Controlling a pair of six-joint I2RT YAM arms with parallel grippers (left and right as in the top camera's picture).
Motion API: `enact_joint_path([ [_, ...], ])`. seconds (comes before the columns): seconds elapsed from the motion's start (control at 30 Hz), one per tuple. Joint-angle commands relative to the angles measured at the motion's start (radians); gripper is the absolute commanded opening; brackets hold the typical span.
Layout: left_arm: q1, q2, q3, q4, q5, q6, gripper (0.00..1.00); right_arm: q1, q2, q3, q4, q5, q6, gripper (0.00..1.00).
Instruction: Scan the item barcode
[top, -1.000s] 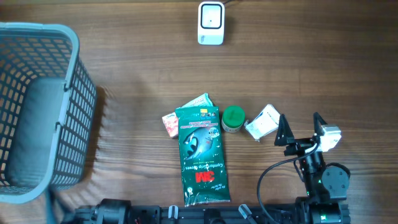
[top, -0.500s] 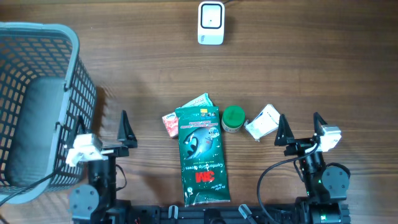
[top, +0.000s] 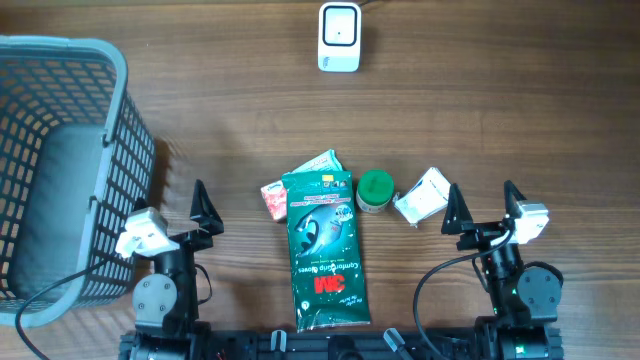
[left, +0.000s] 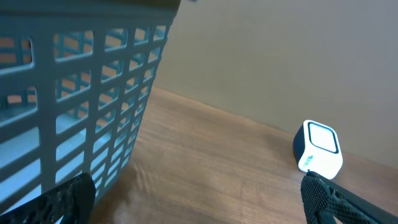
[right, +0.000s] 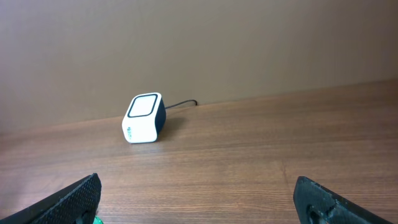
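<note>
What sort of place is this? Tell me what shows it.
Probably a mock shop checkout: a barcode scanner on a wooden table, a grey shopping basket, and a 3M gloves pack.

Shop checkout mock-up, barcode scanner (top: 339, 37), grey shopping basket (top: 128, 180), packaged goods (top: 325, 250)

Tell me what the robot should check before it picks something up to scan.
1. Grippers open and empty: ok. The left gripper and right gripper stand wide, holding nothing.
2. Scanner unobstructed: ok. The white box-shaped scanner stands alone, nothing in front of it.
3. An item near an arm: ok. The small white cardboard box lies just beside the right gripper.
4. Items apart: not ok. The green plastic glove packet overlaps a pale green packet, and the green-lidded round jar sits close against it.
5. Barcode side known: cannot tell. No barcode is legible.
</note>
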Motion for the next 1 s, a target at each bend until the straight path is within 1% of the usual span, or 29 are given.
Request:
enact_joint_path([
  [0.0, 0.006, -0.008, -0.007, -0.013, -0.014, -0.011, 1.00, 0.001, -0.004, -0.001, 0.003, 0.007, -0.011, 1.00],
  [0.23, 0.006, -0.008, -0.007, -0.019, -0.014, -0.011, 1.00, 0.001, -0.004, -0.001, 0.003, 0.007, -0.011, 1.00],
  [0.4, 0.006, -0.008, -0.007, -0.099, -0.014, -0.010, 1.00, 0.001, -0.004, -0.001, 0.003, 0.007, -0.011, 1.00],
  [0.5, 0.006, -0.008, -0.007, -0.110, -0.013, -0.011, 1.00, 0.001, -0.004, -0.001, 0.003, 0.007, -0.011, 1.00],
  [0.97, 0.006, -0.008, -0.007, -0.114, -0.013, -0.011, 1.00, 0.001, -0.004, -0.001, 0.003, 0.007, -0.011, 1.00],
])
